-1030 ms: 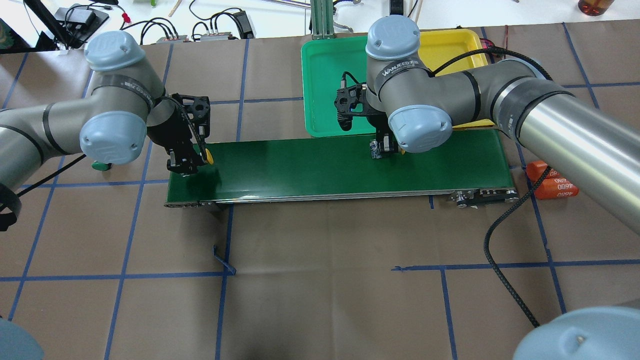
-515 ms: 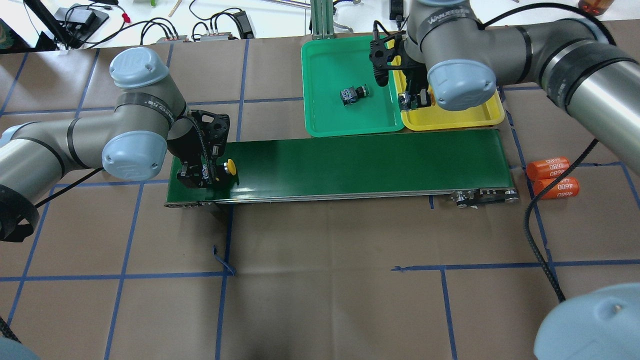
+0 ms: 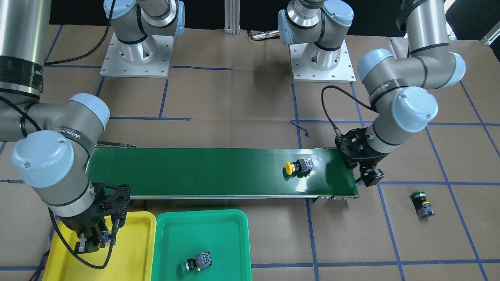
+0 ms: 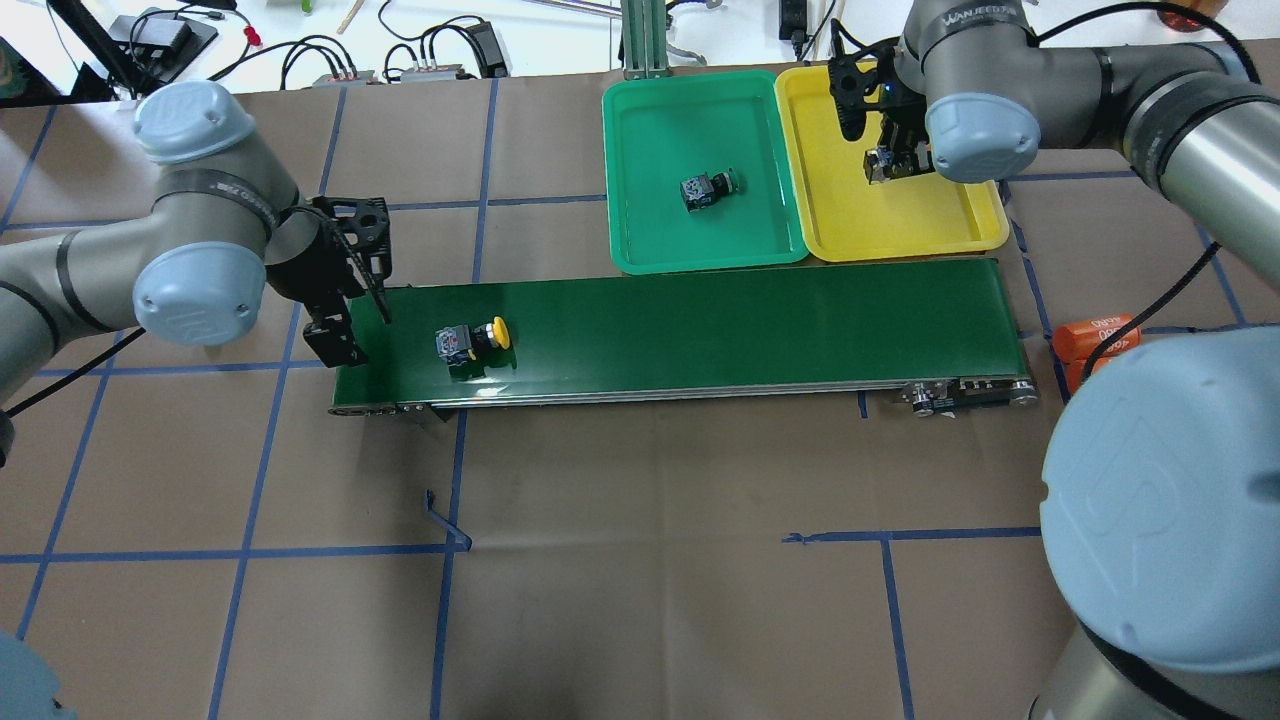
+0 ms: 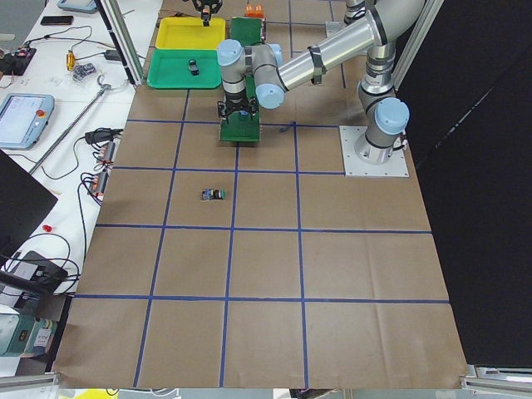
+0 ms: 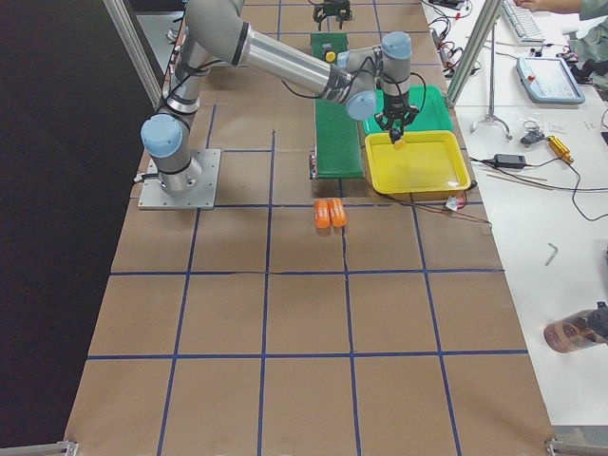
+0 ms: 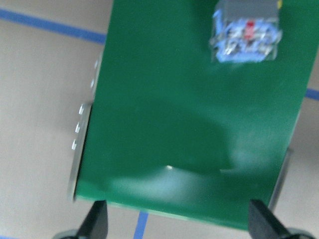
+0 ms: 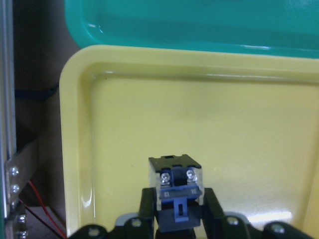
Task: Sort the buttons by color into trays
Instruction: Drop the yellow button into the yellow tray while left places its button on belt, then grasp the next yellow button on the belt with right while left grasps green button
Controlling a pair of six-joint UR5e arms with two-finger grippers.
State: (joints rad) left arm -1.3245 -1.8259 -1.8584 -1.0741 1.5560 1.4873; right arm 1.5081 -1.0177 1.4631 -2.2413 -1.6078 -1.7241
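Observation:
A yellow-capped button lies on its side on the belt's left part, also seen in the front view and the left wrist view. My left gripper hangs open just left of it, apart from it, over the belt's end. My right gripper is shut on a button above the yellow tray; its cap shows yellow in the right side view. A green-capped button rests in the green tray. Another green button lies on the table paper.
The dark-green conveyor belt runs in front of both trays. Two orange cylinders lie by its right end, partly behind my right arm. Cables and boxes line the table's far edge.
My left gripper let go of the yellow button on the belt and pulled back left; the button shifted right. My right gripper carried its button from the belt to above the yellow tray.

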